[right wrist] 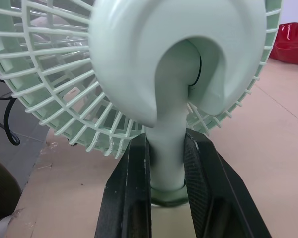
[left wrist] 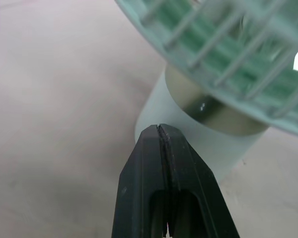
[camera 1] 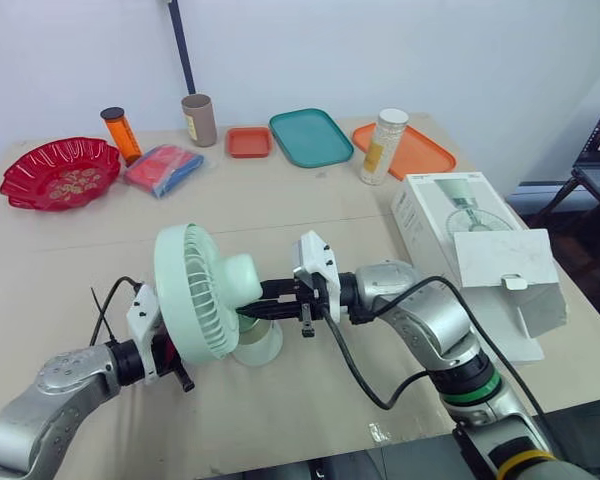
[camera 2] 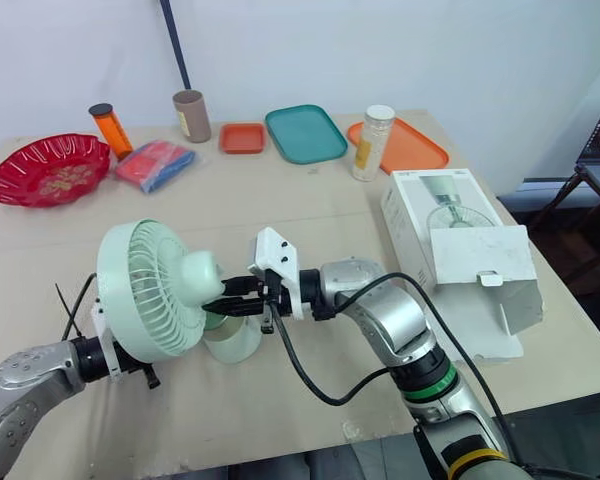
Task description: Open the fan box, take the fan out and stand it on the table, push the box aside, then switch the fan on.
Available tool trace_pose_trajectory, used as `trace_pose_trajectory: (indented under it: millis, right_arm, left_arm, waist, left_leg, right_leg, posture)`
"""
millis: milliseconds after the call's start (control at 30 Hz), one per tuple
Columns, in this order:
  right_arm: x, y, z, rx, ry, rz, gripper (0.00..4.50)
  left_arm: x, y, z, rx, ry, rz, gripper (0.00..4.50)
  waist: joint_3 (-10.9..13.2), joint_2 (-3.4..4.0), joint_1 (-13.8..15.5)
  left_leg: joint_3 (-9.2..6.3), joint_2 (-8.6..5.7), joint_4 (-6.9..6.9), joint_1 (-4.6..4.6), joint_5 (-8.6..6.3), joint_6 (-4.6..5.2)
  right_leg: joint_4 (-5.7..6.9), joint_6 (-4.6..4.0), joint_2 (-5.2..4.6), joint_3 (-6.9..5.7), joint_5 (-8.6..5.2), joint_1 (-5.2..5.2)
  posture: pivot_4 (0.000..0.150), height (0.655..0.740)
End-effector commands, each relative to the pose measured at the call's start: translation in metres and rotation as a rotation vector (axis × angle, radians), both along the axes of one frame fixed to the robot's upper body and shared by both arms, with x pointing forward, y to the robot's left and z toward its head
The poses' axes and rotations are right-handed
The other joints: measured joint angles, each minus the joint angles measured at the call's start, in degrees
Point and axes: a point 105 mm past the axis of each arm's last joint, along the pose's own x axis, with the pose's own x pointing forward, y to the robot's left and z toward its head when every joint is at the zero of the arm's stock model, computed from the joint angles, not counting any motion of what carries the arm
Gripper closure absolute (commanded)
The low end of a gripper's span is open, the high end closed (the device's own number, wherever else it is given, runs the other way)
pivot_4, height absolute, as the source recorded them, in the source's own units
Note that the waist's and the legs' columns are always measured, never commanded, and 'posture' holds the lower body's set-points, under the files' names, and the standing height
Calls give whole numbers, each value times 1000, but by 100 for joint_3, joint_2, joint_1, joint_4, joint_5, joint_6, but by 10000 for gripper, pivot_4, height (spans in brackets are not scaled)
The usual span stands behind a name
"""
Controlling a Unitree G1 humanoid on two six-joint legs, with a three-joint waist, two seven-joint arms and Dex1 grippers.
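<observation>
Left gripper (left wrist: 160, 130): fingers pressed together, empty, tip at the fan's base. Fan (camera 1: 198, 290): upright on the table (camera 1: 70, 250), near its front edge. Right gripper (right wrist: 167, 144): clamped on the fan's stem. Fan box (camera 1: 477, 250): flap open, at the fan's 3 o'clock.

Bright, even, diffuse light; soft, faint shadows on the table (camera 1: 280, 210)

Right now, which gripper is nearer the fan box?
Right. The right gripper clamps the fan by its neck, on the fan box side; the left gripper points at its base from the far side.
</observation>
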Motion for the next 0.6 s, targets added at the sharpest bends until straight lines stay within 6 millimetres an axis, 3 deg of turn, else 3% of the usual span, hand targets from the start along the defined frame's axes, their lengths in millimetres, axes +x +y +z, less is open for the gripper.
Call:
trace_pose_trajectory:
  millis: [33, 400, 600]
  right_arm:
    - [-7, 3, 15, 48, -69, 32, 41592]
    - [9, 4, 31, 127, -110, -44, 41592]
    - [19, 1, 31, 154, -157, -84, 41592]
  left_arm:
    - [-4, 9, 12, 9, -28, 31, 44236]
    - [-18, 42, 13, 70, -9, 145, 44236]
    - [-22, 48, 14, 79, -18, 189, 44236]
  waist:
    - [0, 0, -3]
    - [0, 1, 2]
    - [-1, -2, 2]
  left_leg:
    - [0, 0, 0, 0, 0, 0]
    - [1, 0, -1, 0, 0, 0]
    - [1, -2, -1, 0, 0, -1]
  right_leg:
    - [0, 0, 0, 0, 0, 0]
    - [0, 0, 0, 1, 0, -1]
    - [-1, 0, -1, 1, 0, 0]
  posture:
    - [1500, 7400]
    - [1500, 7400]
    - [1500, 7400]
